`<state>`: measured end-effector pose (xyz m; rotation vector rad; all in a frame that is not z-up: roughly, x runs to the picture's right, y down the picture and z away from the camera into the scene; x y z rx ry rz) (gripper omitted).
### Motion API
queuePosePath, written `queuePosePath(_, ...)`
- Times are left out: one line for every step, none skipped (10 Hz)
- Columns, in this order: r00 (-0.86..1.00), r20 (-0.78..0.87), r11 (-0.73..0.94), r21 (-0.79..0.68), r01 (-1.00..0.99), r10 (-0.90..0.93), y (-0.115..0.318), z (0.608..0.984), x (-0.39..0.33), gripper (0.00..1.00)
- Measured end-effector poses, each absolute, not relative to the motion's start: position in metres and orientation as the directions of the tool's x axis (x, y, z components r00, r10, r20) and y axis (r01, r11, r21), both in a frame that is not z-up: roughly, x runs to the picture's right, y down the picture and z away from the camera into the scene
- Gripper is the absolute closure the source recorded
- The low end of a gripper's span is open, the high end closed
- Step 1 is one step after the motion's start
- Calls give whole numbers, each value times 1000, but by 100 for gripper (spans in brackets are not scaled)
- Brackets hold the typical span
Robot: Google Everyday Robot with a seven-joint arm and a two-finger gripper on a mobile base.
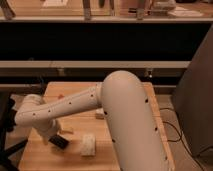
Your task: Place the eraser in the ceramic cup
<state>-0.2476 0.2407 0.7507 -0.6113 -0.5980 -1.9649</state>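
Small black eraser [60, 142], tilted, sits outside the cup at the tip of the gripper [55, 139]; white cup [88, 144] stands upright just right of it.

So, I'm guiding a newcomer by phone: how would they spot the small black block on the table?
Find the wooden table and follow the white arm down to its gripper, near the front left corner. The eraser sits right at the gripper's tip, left of a taller pale block; it is the only small black thing there.

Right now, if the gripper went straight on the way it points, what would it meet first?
The gripper, low at front left, points down: likely the eraser beneath it, then the table; depth unclear.
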Motion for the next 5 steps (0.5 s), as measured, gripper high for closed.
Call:
queuePosePath(-518,592,-487,229,843,-618,233,751,-254,20)
queuePosePath(-581,553,-522,282,805,-597,230,751,-257,20)
queuePosePath(-629,510,-540,332,773,-587,226,751,-259,20)
queuePosePath(-643,485,-537,357,764,-593,223,753,-259,20)
queuePosePath(-650,468,-530,376,760,-599,225,758,-260,20)
